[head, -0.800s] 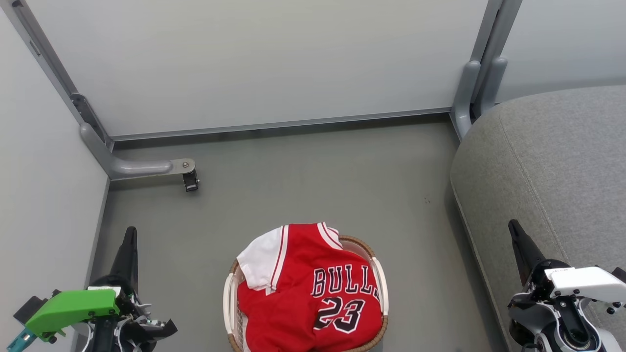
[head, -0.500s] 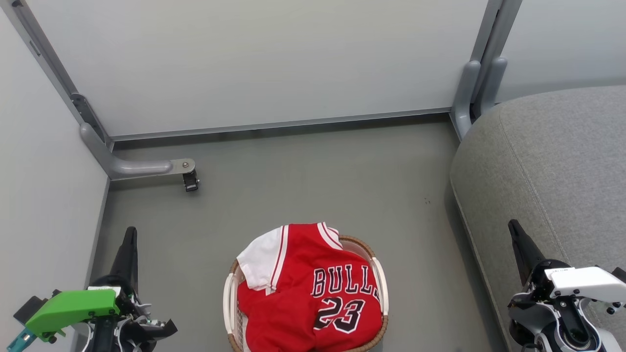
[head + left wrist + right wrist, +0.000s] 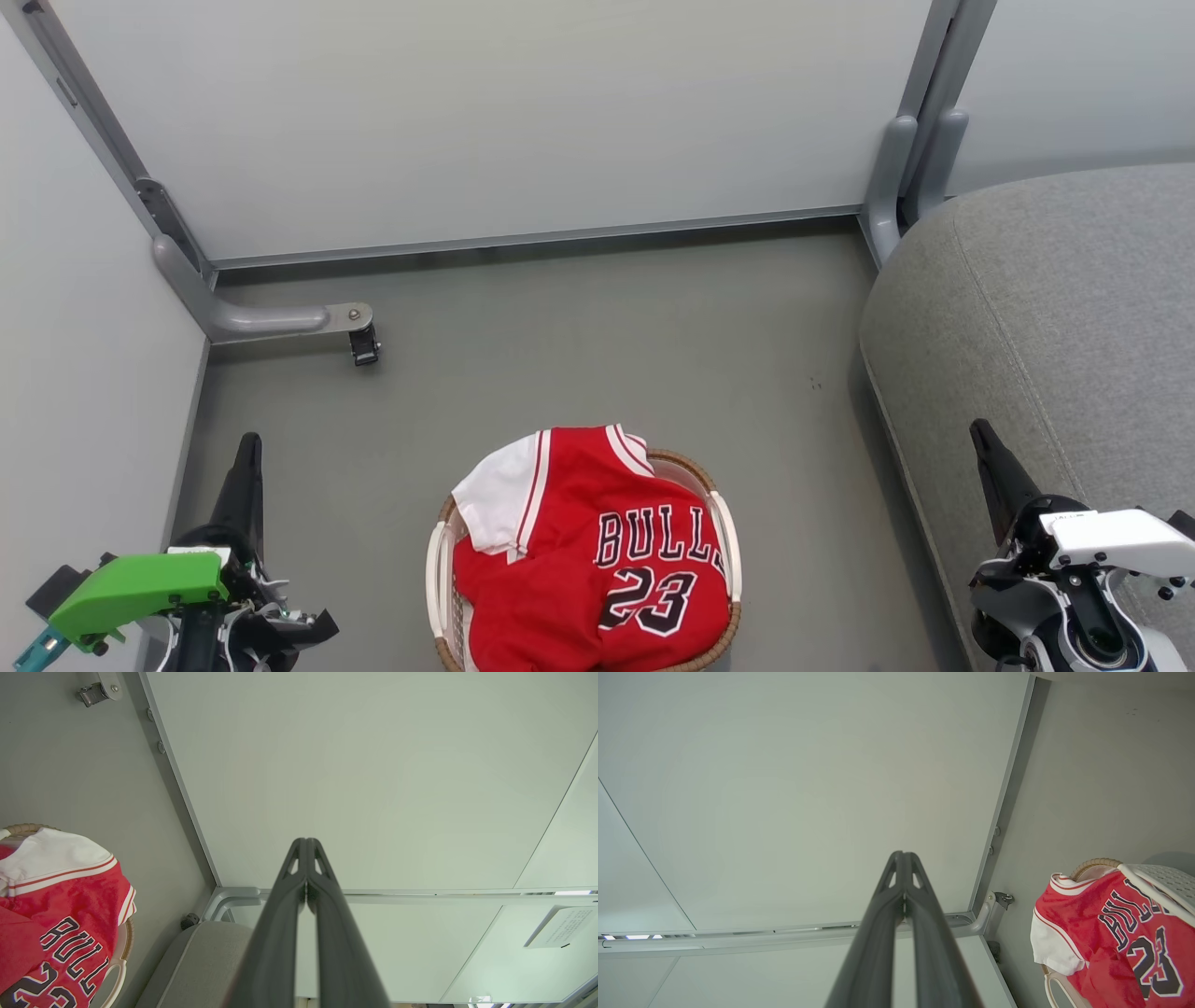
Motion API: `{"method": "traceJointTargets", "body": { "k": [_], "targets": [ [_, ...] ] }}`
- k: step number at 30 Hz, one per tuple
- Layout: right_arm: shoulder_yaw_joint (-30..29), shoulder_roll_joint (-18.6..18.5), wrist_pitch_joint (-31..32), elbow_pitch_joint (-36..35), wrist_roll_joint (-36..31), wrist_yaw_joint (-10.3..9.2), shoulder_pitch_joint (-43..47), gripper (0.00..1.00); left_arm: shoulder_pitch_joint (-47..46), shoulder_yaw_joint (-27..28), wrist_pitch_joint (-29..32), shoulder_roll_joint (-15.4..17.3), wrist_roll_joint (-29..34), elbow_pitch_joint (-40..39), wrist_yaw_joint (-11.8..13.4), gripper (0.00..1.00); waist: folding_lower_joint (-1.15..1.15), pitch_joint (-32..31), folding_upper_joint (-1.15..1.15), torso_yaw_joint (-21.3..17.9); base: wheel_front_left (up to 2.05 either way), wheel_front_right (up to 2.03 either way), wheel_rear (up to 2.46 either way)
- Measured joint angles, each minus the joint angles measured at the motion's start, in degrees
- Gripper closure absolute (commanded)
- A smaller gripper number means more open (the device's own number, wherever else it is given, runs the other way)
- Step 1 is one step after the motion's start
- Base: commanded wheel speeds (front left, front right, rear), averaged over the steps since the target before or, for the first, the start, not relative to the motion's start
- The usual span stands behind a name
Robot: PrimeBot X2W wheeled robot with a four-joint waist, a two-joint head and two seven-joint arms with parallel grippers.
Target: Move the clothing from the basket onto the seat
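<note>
Both the left pincer and the right pincer are held closed and empty beside the basket, in which the clothing is piled, with the seat placed to its right.

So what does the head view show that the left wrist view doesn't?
Head, not left wrist: the right gripper near the seat, and a green cover behind the left gripper. Left wrist, not head: a paper notice on a wall panel, and a close look at the left gripper, shut. Both: the jersey in the basket, the seat, a caster on the floor.
</note>
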Motion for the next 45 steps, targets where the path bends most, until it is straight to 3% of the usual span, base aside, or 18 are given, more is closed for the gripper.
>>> {"method": "traceJointTargets", "body": {
  "k": [41,42,45],
  "targets": [
    [0.0,0.0,0.0,0.0,0.0,0.00,0.0,1.00,0.0,0.0,0.0,0.0,0.0,0.0,0.0,1.00,0.00,0.0,0.00,0.0,0.00,0.00,0.00],
    [0.0,0.1,0.0,0.2,0.0,0.01,0.1,0.00,0.1,0.0,0.0,0.0,0.0,0.2,0.0,0.00,0.00,0.0,0.00,0.0,0.00,0.00,0.00],
    [0.1,0.6,0.0,1.8,0.0,-0.03,1.4,0.00,1.4,-0.2,-0.1,-0.3,0.0,1.9,0.0,0.00,0.00,0.0,0.00,0.0,0.00,0.00,0.00]
  ]
}}
